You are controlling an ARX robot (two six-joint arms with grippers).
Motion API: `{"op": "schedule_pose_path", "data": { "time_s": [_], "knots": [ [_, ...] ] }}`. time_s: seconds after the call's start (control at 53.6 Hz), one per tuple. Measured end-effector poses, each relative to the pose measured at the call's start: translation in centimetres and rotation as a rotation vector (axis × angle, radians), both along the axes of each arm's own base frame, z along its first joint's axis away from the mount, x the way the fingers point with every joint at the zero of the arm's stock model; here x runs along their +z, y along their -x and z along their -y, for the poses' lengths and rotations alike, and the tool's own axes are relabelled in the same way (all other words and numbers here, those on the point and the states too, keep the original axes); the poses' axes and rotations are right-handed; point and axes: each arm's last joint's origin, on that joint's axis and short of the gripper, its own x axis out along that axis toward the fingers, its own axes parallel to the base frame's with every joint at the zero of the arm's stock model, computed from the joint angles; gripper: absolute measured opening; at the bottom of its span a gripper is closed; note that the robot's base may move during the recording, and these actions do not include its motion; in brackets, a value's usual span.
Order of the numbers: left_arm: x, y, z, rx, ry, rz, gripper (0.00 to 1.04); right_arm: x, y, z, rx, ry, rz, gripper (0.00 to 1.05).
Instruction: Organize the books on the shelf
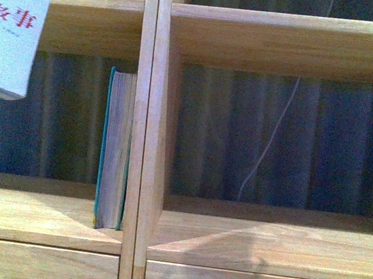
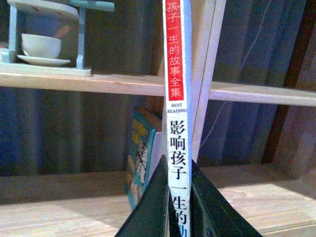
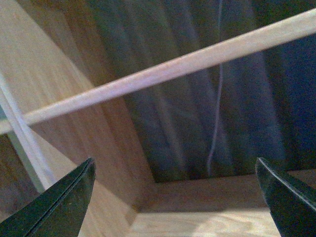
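My left claw [image 2: 177, 167] pinches the white paperback [image 1: 9, 20] at ten o'clock; my right claw [image 3: 174, 163] gapes empty. The teal book [image 1: 115, 151] stands on the shelf [image 1: 288, 43]. Next, I'd lower the paperback upright beside it.

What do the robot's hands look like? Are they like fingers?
Each gripper is a pair of flat, black, wedge-shaped fingers narrowing to a point. The left gripper looks smooth and slightly shiny; the right gripper shows thin lines running along its finger edges. No cables, markings or arm parts show, and the front view shows neither arm.
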Motion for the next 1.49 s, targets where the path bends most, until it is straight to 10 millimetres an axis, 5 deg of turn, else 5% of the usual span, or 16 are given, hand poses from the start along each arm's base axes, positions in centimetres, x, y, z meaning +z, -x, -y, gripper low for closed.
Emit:
{"op": "schedule_pose_path", "data": {
  "time_s": [0.261, 0.429, 0.672, 0.878, 1.214, 1.494],
  "knots": [
    [-1.3, 2.0, -3.2, 0.195, -0.192, 0.055, 0.07, -0.9, 1.2, 0.0, -0.041, 0.124, 0.011, 0.98],
    [-1.7, 2.9, -5.9, 0.300, -0.256, 0.082, 0.07, -3.6, 2.8, -0.8, -0.182, 0.194, -0.289, 0.73],
    [-2.5, 2.9, -8.5, 0.345, -0.262, 0.106, 0.07, -8.9, 5.0, -1.0, -0.181, 0.229, -0.332, 0.37],
    [-4.2, 0.0, -10.0, 0.280, -0.211, 0.095, 0.07, -12.2, 6.9, -1.0, -0.182, 0.240, -0.332, 0.03],
    [-8.2, -7.5, -11.0, 0.193, -0.268, 0.053, 0.07, -15.7, 9.2, -1.0, -0.182, 0.244, -0.335, 0.03],
    [-8.6, -12.0, -11.1, 0.174, -0.298, 0.063, 0.07, -17.1, 10.3, -1.0, -0.183, 0.244, -0.335, 0.03]
  ]
}}
